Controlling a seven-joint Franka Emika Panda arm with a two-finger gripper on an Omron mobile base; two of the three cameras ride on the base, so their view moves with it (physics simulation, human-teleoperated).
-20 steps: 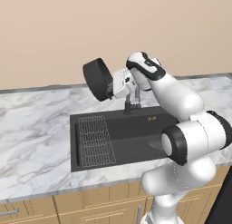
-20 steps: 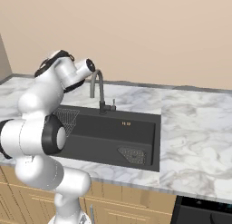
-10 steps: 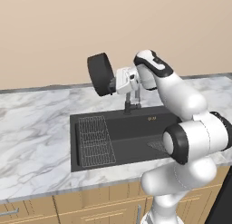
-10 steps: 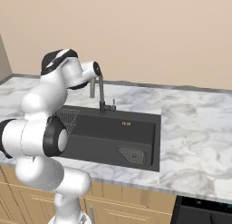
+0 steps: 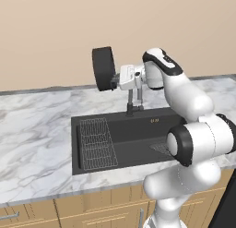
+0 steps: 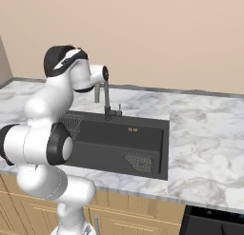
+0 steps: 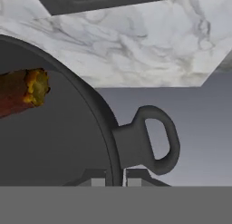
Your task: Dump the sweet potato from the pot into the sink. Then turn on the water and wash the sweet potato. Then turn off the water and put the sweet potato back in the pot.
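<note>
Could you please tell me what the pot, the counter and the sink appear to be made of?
The pot looks like dark matte metal, perhaps cast iron: near-black, dull, with a thick moulded loop handle. The counter looks like polished marble or an imitation: white with grey veining. The sink looks like dark grey matte composite or coated metal: flat and without shine.

Pot (image 5: 103, 69) showing dark grey, nearly black, loop handle (image 7: 152, 141) matching it. Sweet potato (image 7: 21, 92) showing reddish-brown skin, end glowing orange-yellow. Sink (image 5: 133, 132) reading dark charcoal, wire rack (image 5: 97, 143) showing as a pale grey grid over it, faucet (image 6: 103, 94) looking grey. Counter (image 6: 205, 134) showing white marble with grey veining. Wall (image 5: 55, 28) staying plain beige. Cabinet fronts (image 5: 92, 208) showing light wood. Arm (image 5: 184, 91) appearing white with dark joints.
</note>
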